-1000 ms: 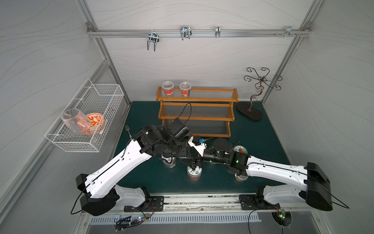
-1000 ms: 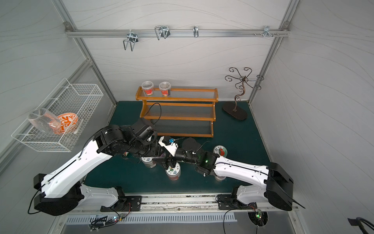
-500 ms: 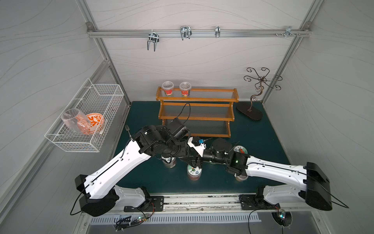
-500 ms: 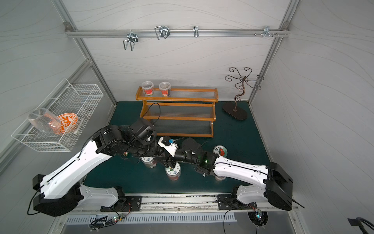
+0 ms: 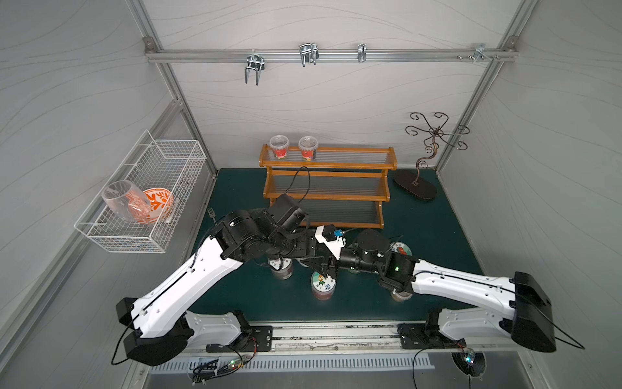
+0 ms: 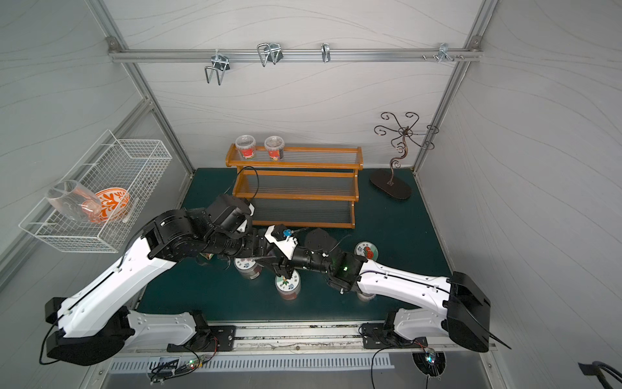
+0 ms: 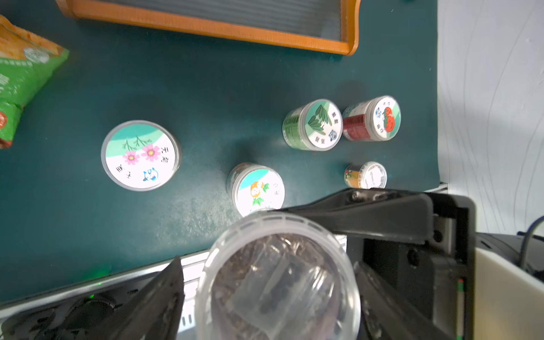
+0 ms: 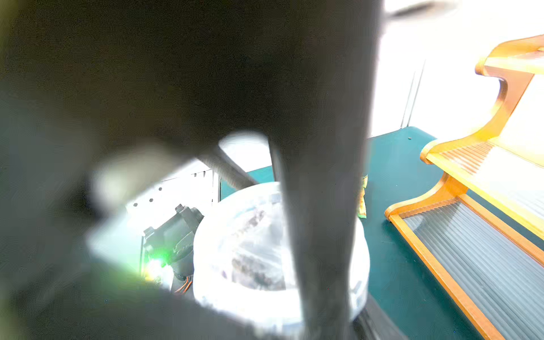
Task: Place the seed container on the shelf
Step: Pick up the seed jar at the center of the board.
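- The left claw (image 7: 268, 265) stands spread around the seed container (image 7: 276, 276), with a gap beside its lid.
- The right claw (image 5: 321, 266) pinches the seed container.
- The seed container hangs upright over the green mat (image 7: 206, 88), in front of the shelf (image 5: 328, 165).

Three clear plastic tubs: two red-labelled tubs (image 5: 279, 148) and a third clear tub (image 7: 279, 279). Four round printed-lid jars (image 7: 140, 155). One orange-brown wooden three-tier shelf (image 5: 326, 165), one green-and-orange bag (image 7: 20, 73), one white wire basket (image 5: 161, 161), one clear glass (image 5: 123, 200), one orange-patterned bowl (image 5: 158, 202), one dark curly metal stand (image 5: 415, 185).
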`<state>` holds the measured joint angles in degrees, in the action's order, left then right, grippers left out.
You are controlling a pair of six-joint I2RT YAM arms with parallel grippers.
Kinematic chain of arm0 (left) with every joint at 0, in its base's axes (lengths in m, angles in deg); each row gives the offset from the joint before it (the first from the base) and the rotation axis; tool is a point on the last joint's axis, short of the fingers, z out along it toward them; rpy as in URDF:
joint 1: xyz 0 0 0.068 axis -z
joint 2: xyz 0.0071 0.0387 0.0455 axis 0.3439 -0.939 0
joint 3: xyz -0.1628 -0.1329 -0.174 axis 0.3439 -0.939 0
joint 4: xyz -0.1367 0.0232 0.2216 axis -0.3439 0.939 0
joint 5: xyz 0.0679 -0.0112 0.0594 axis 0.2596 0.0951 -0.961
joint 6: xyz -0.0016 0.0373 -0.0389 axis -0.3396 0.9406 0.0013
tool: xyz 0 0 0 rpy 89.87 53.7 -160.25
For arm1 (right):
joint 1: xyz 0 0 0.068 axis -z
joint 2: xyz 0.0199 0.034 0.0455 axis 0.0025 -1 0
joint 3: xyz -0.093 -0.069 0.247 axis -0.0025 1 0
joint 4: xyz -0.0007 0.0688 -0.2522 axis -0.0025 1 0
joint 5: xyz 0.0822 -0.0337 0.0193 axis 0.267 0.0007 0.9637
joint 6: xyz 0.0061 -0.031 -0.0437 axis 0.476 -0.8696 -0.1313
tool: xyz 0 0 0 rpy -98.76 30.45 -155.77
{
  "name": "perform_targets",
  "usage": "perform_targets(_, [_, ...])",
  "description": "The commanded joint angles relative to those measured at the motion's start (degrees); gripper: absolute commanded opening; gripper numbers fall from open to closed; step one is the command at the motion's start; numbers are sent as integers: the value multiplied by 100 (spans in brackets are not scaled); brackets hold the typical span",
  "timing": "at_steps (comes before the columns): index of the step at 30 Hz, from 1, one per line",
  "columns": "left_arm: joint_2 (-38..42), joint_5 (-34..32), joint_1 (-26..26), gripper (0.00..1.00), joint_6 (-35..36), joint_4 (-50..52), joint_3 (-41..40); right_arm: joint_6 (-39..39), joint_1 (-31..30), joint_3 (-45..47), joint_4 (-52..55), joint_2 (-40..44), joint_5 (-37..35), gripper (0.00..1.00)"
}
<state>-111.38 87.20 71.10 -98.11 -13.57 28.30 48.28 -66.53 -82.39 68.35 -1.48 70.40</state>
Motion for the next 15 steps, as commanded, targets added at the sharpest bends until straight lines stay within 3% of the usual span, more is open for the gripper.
perform_targets(1, [246,-350,-7,94,375,-567,163,59,-25,17,43,186,-136,53])
perform_targets(7, [877,-1333,-22,100,793,-1009,133,102,120,70,58,362,-326,54])
perform_targets(11, [1442,-2006,-64,100,920,-1263,-145,252,485,133,-37,503,-275,54])
perform_targets(15, [2058,-2233,-64,100,990,-1694,-657,322,989,58,-78,559,-211,55])
